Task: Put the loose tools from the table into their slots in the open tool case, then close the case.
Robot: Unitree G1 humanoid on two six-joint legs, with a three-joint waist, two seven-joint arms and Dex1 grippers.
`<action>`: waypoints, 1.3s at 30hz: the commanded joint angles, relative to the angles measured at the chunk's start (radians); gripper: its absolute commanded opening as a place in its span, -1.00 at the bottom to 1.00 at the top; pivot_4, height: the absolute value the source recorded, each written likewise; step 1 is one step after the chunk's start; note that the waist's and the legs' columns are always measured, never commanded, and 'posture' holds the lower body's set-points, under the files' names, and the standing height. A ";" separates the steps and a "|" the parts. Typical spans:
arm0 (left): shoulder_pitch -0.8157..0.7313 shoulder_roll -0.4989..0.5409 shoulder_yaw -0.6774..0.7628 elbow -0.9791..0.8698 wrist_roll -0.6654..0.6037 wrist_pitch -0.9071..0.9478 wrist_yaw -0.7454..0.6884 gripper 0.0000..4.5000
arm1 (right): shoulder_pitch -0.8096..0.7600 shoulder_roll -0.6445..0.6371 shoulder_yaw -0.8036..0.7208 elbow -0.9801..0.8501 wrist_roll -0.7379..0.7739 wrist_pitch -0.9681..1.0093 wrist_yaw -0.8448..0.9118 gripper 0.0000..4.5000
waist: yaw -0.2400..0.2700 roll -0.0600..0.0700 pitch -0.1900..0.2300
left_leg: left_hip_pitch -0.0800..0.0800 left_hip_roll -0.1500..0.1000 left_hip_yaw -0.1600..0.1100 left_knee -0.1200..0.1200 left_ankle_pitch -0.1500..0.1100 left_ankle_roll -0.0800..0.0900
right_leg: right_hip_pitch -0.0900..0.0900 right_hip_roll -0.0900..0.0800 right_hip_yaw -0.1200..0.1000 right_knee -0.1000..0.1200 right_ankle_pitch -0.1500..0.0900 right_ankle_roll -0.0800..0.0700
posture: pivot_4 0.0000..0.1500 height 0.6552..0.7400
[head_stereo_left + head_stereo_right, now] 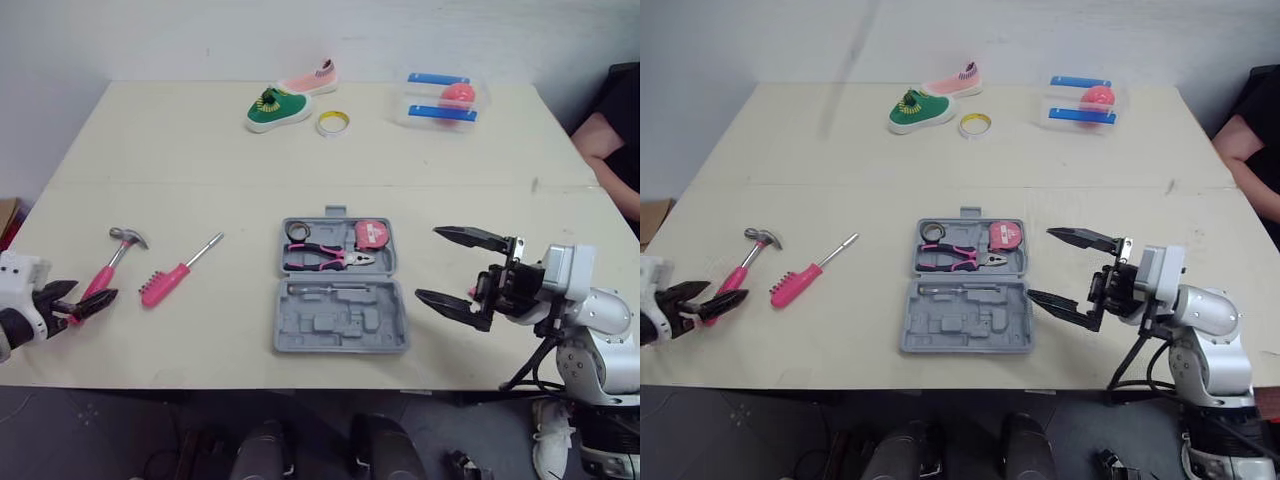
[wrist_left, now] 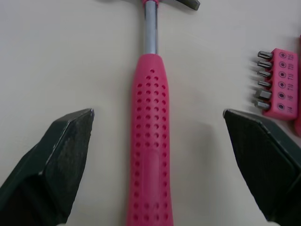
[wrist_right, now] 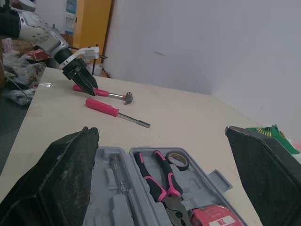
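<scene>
Hammer [image 1: 112, 262] left of tool case [image 1: 340, 325], handle between wide-spread fingers of left gripper [image 1: 85, 297], not touching. Screwdriver [image 1: 175, 272] nearer case. Right gripper [image 1: 428, 263] right of case, spread wide.

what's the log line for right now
left claw open astride hammer handle | right claw open beside tool case | screwdriver loose | tool case open

hammer [image 1: 113, 258] and screwdriver [image 1: 178, 271] left of case [image 1: 340, 290].
</scene>
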 commanded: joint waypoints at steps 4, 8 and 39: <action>-0.005 -0.010 -0.004 0.030 0.019 0.023 0.013 0.45 | -0.015 -0.013 -0.006 -0.098 0.031 0.066 -0.034 1.00 | 0.002 0.000 0.000 | 0.000 0.001 0.000 0.000 0.000 0.000 | 0.000 0.000 0.000 -0.001 0.000 0.000 | 1.00 1.00; 0.002 -0.007 -0.020 0.054 0.044 0.015 0.020 -0.42 | -0.032 -0.013 0.012 -0.125 0.039 0.104 -0.029 1.00 | 0.001 0.000 0.000 | 0.000 0.000 0.000 0.001 0.000 -0.001 | 0.000 -0.001 0.001 -0.001 0.000 0.000 | 1.00 1.00; -0.467 -0.148 -0.584 -0.723 -0.049 0.054 -0.284 -0.77 | 0.078 -0.224 -0.155 0.060 -0.062 0.100 0.077 1.00 | 0.014 -0.010 0.001 | -0.001 -0.003 0.002 0.005 0.003 0.004 | 0.001 0.006 -0.001 -0.001 0.002 0.003 | 1.00 1.00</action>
